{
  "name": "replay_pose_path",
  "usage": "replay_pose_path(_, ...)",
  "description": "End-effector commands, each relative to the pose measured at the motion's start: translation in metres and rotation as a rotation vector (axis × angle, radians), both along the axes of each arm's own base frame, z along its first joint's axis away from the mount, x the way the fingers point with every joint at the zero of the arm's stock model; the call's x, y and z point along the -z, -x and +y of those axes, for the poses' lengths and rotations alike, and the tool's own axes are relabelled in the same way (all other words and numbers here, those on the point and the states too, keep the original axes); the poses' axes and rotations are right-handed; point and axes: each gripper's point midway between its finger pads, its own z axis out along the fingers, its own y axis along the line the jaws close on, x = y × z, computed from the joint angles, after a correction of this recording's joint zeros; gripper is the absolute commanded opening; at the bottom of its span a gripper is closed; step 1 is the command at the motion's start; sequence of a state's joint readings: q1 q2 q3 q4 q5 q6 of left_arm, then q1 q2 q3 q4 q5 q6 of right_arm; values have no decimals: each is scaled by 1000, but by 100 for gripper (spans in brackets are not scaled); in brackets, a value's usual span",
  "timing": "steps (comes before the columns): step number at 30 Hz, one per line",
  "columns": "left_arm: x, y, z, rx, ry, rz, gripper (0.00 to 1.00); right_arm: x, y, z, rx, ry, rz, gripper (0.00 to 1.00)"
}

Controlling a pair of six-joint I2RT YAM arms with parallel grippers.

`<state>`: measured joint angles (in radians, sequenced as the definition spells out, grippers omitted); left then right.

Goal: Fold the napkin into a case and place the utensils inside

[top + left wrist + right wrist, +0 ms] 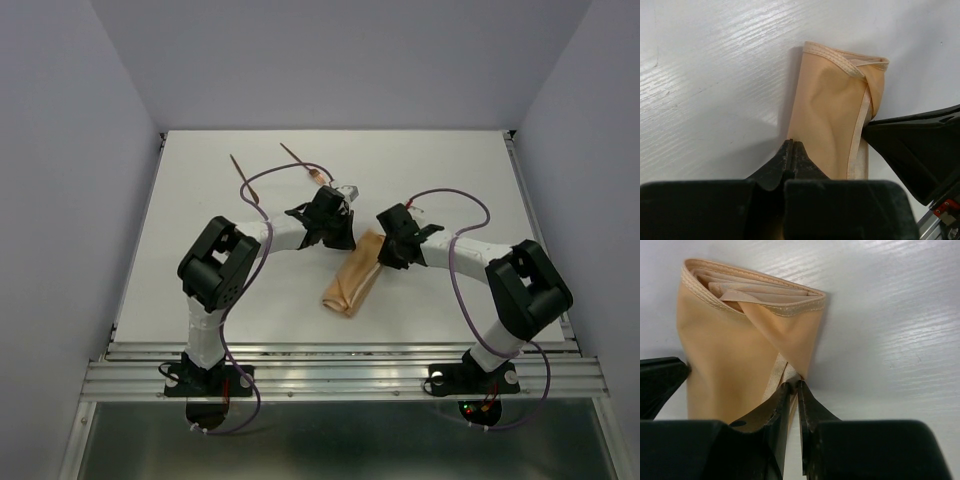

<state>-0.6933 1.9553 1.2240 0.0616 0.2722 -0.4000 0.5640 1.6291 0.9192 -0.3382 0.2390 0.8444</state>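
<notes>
Case (830,110), tan, folded, on counter (450,170) between both arms, utensils (300,160) apart beyond it: left end effector (792,145) pressed together at its edge, right end effector (795,386) pinching the overlapping flap, which we would pin flat, mouth unobstructed.

In the top view, the upper end of the case (352,283) lay under the left gripper (345,240) and the right gripper (382,250), so neither grip could be read there. The utensils (300,160), upper centre, were too thin to tell their heads apart. In the left wrist view, the case's near end was hidden behind the black fingers (782,162) at the bottom of the frame. Its lower right flank was hidden too, behind the right gripper. From the right wrist, it could not be told whether the nearly meeting fingertips (807,400) pinched the case.
</notes>
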Motion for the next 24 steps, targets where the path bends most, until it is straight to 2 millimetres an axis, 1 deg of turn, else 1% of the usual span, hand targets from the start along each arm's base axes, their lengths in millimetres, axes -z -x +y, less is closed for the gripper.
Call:
replay_pose_path(1,-25,-4,-8,16,31,-53,0,-5,3,-12,44,30,-21,18)
replay_pose_path(8,-32,-2,-9,18,34,-62,0,3,8,-11,38,20,-3,17)
replay_pose_path(12,-45,1,-13,32,46,-91,0,4,7,-10,37,17,-5,17)
replay_pose_path(16,-54,7,-17,54,48,-107,0,2,7,-9,36,10,-10,17)
replay_pose_path(21,-39,15,-24,85,39,-74,0,-3,4,-7,33,0,-22,17)
replay_pose_path(22,-33,17,-25,92,34,-57,0,-4,2,-5,32,-2,-26,17)
replay_pose_path(24,-29,21,-28,95,29,-51,0,-5,1,-5,31,-4,-27,17)
